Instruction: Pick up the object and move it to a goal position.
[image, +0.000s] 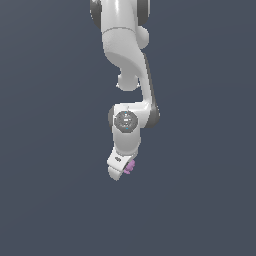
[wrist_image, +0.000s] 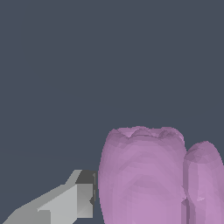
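The object (image: 130, 166) is a small pink-purple lumpy blob with a rounded top. In the exterior view it sits at the tip of my white gripper (image: 119, 172), on the exterior view's right side of the fingers. In the wrist view the object (wrist_image: 144, 175) fills the space close to the camera. One grey finger (wrist_image: 78, 197) presses against its side. The other finger is hidden behind the object. The gripper is closed on the object.
The arm (image: 125, 45) reaches down from the top of the exterior view. A plain dark grey-blue surface (image: 50, 150) lies all around it. No other objects show.
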